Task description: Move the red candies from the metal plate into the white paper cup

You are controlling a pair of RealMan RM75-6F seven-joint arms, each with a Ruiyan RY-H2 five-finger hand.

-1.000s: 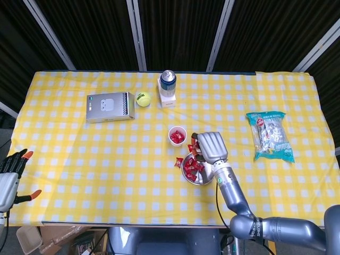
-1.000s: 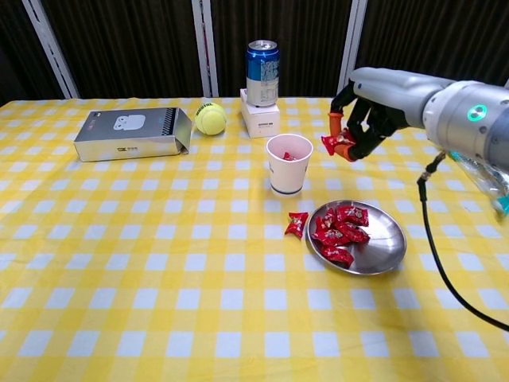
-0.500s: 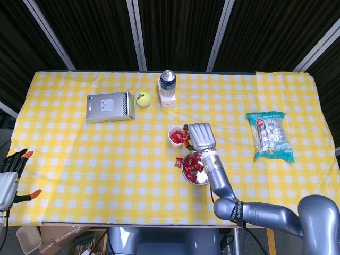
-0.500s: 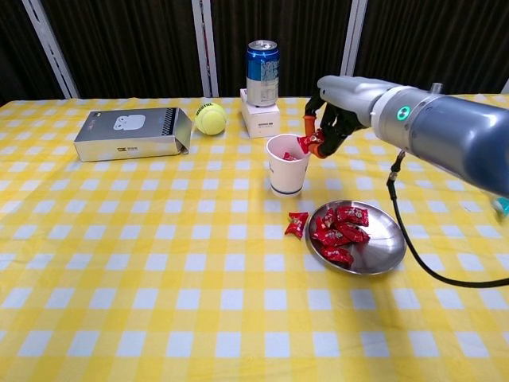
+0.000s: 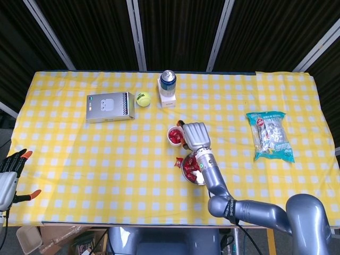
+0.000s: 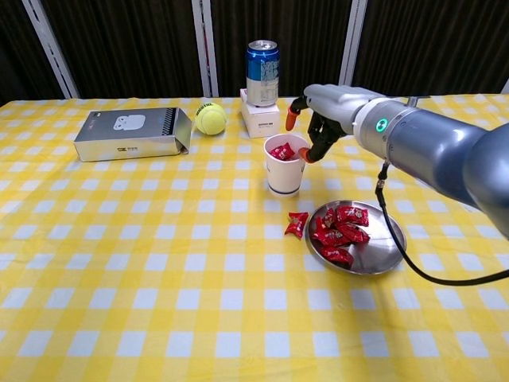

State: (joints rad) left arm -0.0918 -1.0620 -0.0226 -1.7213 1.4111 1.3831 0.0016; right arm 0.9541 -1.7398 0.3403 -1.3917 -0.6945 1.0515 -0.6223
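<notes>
The right hand [image 6: 322, 119] hovers over the rim of the white paper cup [image 6: 286, 165], its fingers [image 6: 309, 153] spread and holding nothing, with red candies [image 6: 281, 151] already lying in the cup. Most of the work remains, I judge: a cluster of red candies [image 6: 340, 231] sits in the metal plate [image 6: 383, 253] at the cup's four o'clock. One stray candy [image 6: 297, 224] lies on the tabletop [image 6: 159, 278] beside the plate, while the left hand [image 5: 10, 172] idles open off the tabletop's edge.

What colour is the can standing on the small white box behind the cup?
The can is blue with a silver top, clearest in the chest view.
</notes>
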